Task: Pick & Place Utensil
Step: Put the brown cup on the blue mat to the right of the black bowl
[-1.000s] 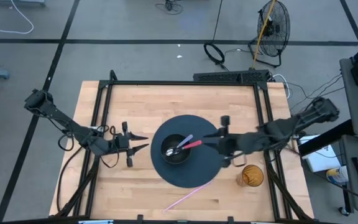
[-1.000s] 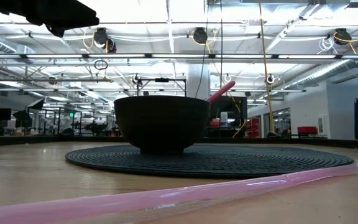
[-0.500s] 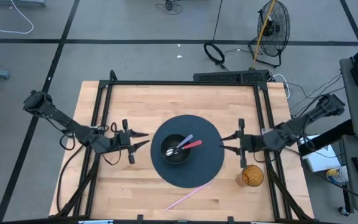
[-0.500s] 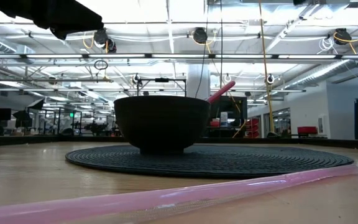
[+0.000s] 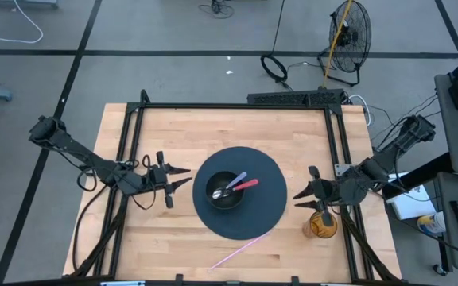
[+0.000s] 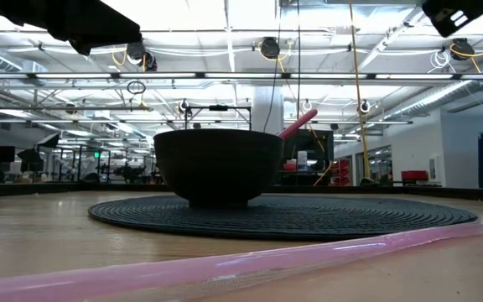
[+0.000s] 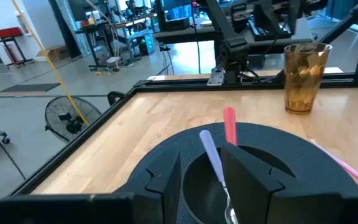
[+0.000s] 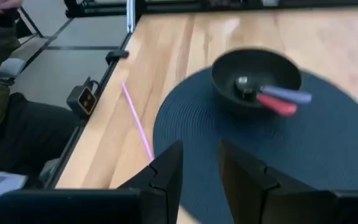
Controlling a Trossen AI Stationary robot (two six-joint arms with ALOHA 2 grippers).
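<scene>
A dark bowl (image 5: 226, 191) sits in the middle of a round dark woven mat (image 5: 269, 208). Two utensils lie in it, their handles leaning on its right rim: one red (image 5: 247, 184), one lavender (image 5: 237, 179). The left wrist view shows both handles (image 7: 230, 124) (image 7: 211, 149), and so does the right wrist view (image 8: 277, 104) (image 8: 288, 94). My left gripper (image 5: 180, 181) hangs open left of the mat, pointing at the bowl. My right gripper (image 5: 300, 193) is open just off the mat's right edge, above the table. Neither touches anything.
An amber plastic cup (image 5: 322, 225) stands near the right gripper, toward the near right corner. A thin pink straw (image 5: 241, 252) lies flat on the wood at the mat's near edge. Black frame rails (image 5: 237, 106) border the table. A seated person (image 8: 5, 124) shows beyond the table edge.
My right gripper has drawn back from beside the red handle's end, over the mat, toward the table's right edge, and now sits off the mat by the cup. The bowl and both utensils have stayed where they were.
</scene>
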